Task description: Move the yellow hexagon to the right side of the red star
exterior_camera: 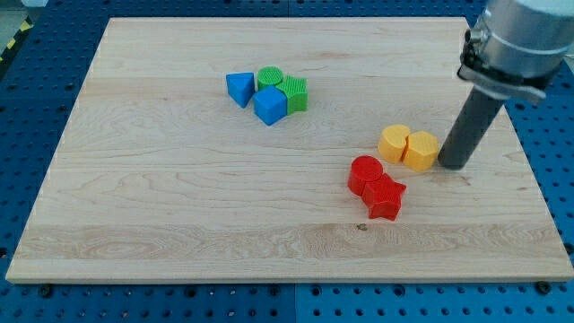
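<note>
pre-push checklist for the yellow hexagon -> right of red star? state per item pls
1. My tip beside the yellow hexagon: ok, at its view-right edge.
2. Tip touching hexagon: cannot tell.
3. Hexagon right of the red star: not ok, it sits above and slightly right.
4. Hexagon free of neighbours: not ok, the other yellow block abuts its left side.
5. Red star free of neighbours: not ok, the red round block touches it.
6. Blue and green cluster out of the path: ok.
</note>
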Controlling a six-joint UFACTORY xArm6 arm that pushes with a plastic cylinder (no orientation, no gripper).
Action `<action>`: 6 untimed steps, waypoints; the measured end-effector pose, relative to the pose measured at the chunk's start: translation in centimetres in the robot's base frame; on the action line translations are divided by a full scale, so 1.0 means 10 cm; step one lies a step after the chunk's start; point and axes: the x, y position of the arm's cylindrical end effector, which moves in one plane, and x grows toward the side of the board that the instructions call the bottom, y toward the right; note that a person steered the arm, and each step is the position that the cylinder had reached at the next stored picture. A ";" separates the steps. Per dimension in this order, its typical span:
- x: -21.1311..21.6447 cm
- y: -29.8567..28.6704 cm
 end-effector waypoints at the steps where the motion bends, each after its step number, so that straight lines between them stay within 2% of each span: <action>1: -0.32 -0.05; 2: -0.26 -0.43; 4: 0.32 -0.54; 5: 0.42 -0.54; 6: 0.24 -0.45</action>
